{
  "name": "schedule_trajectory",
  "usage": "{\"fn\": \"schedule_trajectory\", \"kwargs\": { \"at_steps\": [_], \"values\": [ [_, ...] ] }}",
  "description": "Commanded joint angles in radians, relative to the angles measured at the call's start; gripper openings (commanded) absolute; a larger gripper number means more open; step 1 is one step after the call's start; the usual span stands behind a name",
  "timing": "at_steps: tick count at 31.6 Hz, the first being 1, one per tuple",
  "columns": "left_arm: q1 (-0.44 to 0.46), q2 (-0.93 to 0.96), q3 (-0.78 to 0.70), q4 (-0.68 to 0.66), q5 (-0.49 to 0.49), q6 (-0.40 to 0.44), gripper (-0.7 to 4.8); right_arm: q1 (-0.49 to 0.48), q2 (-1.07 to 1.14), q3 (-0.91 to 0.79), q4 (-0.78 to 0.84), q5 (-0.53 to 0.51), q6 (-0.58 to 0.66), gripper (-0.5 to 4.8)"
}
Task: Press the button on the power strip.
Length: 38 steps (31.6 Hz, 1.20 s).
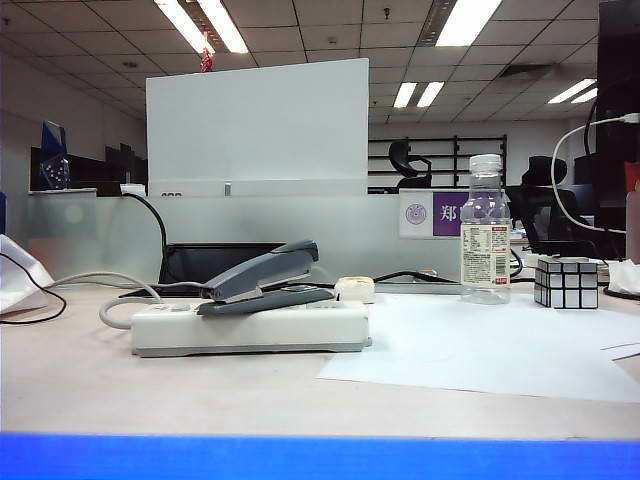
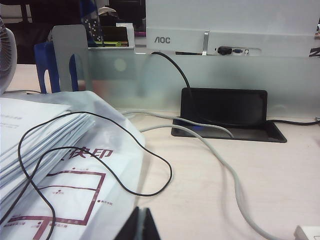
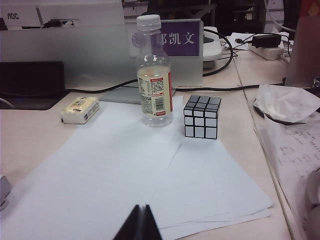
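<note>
Nearest of all, the left gripper [image 2: 141,225] hangs over the desk [image 2: 280,175] with its dark fingers [image 2: 134,226] pressed together, clasping nothing, above a looped black wire [image 2: 150,165] and a pile of papers [image 2: 55,165] printed in red. Likewise the right gripper [image 3: 141,224] has its fingers [image 3: 134,225] clenched tight and empty over white paper sheets [image 3: 125,170]. Neither arm shows in the exterior view.

Readable writing: "AOC" on the monitor [image 2: 165,39], and Chinese characters on a purple nameplate [image 3: 181,38] behind the water bottle [image 3: 154,75]. A mirror cube [image 3: 202,116] stands at the bottle's 3 o'clock, a cream block [image 3: 80,109] at its 9 o'clock.

Lying flat at the desk's 9 o'clock side, the power strip [image 1: 250,330] runs lengthwise left to right, its grey cable [image 1: 110,310] leaving the left end. Its button [image 1: 178,307] sits on top by that cable end. A grey stapler [image 1: 262,275] rests on the strip.
</note>
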Motion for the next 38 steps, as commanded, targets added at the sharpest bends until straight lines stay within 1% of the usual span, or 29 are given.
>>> {"fn": "schedule_trajectory", "kwargs": {
  "at_steps": [1, 14, 16, 17, 18, 19, 20, 22, 23, 24, 26, 28, 30, 32, 36, 38],
  "values": [
    [0.002, -0.001, 0.003, 0.013, 0.004, 0.004, -0.05, 0.001, -0.002, 0.003, 0.01, 0.0, -0.002, 0.0],
    [0.002, -0.001, 0.003, 0.013, 0.004, 0.004, -0.05, 0.001, -0.002, 0.003, 0.011, -0.001, -0.002, 0.0],
    [0.002, -0.001, 0.003, 0.013, 0.004, 0.004, -0.05, 0.001, -0.002, 0.004, 0.011, -0.002, 0.023, 0.0],
    [0.002, -0.001, 0.003, 0.013, 0.004, 0.004, -0.05, 0.001, -0.002, 0.005, 0.011, -0.013, 0.066, 0.0],
    [0.002, -0.001, 0.003, 0.013, 0.004, 0.004, -0.05, 0.001, -0.002, 0.006, 0.014, -0.045, 0.122, 0.0],
    [0.002, -0.001, 0.003, 0.016, 0.004, 0.003, -0.05, 0.001, -0.002, 0.006, 0.019, -0.082, 0.146, 0.0],
    [0.002, -0.001, 0.003, 0.024, 0.003, 0.0, -0.05, 0.001, -0.002, 0.006, 0.03, -0.134, 0.147, 0.0],
    [0.002, -0.001, 0.003, 0.057, 0.005, -0.032, -0.05, 0.002, -0.001, 0.007, 0.074, -0.275, 0.133, 0.0],
    [0.002, -0.001, 0.003, 0.08, 0.004, -0.051, -0.05, 0.002, -0.001, 0.01, 0.093, -0.325, 0.133, 0.0],
    [0.002, -0.001, 0.007, 0.101, 0.005, -0.061, -0.05, 0.002, -0.001, 0.021, 0.098, -0.351, 0.133, 0.0],
    [0.002, -0.001, 0.023, 0.103, 0.005, -0.056, -0.05, 0.002, 0.0, 0.054, 0.091, -0.346, 0.129, 0.0],
    [0.002, -0.001, 0.053, 0.071, 0.01, -0.065, -0.05, 0.001, 0.018, 0.097, 0.093, -0.329, 0.117, 0.0],
    [0.002, 0.003, 0.082, 0.032, 0.063, -0.064, -0.05, 0.002, 0.058, 0.155, 0.095, -0.332, 0.106, 0.0],
    [0.002, 0.025, 0.105, 0.027, 0.11, -0.063, -0.05, 0.002, 0.123, 0.216, 0.093, -0.342, 0.101, 0.0],
    [0.002, 0.111, 0.17, 0.037, 0.117, -0.053, -0.05, 0.002, 0.344, 0.381, 0.087, -0.473, 0.056, 0.0],
    [0.002, 0.168, 0.215, 0.037, 0.117, -0.025, -0.05, 0.002, 0.462, 0.468, 0.068, -0.541, 0.052, 0.0]
  ]
}}
